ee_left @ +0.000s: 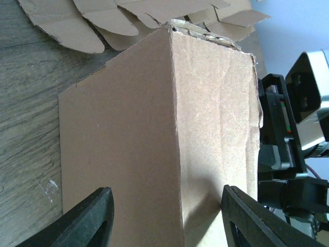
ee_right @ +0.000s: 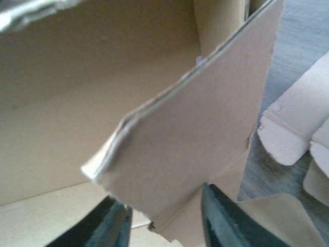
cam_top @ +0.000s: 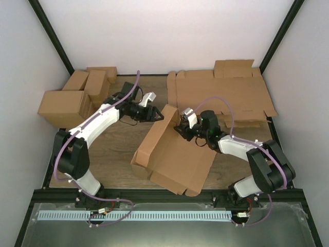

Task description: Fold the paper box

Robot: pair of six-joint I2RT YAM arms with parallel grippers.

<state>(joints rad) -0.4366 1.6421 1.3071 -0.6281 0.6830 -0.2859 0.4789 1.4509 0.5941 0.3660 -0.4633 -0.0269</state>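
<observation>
The paper box [cam_top: 172,154] is a brown cardboard piece, partly folded, with one wall standing up in the middle of the table. My left gripper [cam_top: 156,114] is open at the far top corner of that wall. In the left wrist view the box's outer corner [ee_left: 169,128] fills the space ahead of the wide-apart fingers [ee_left: 90,218]. My right gripper [cam_top: 182,127] is at the wall's inner side. In the right wrist view a cardboard flap [ee_right: 190,144] lies face-on between its open fingers [ee_right: 221,218], with the box's inside [ee_right: 77,103] behind.
A pile of flat brown cardboard sheets [cam_top: 221,95] lies at the back right; its tabbed flaps show in the left wrist view [ee_left: 103,25] and the right wrist view [ee_right: 298,128]. Several folded brown cartons [cam_top: 72,100] stand at the back left. A black frame borders the table.
</observation>
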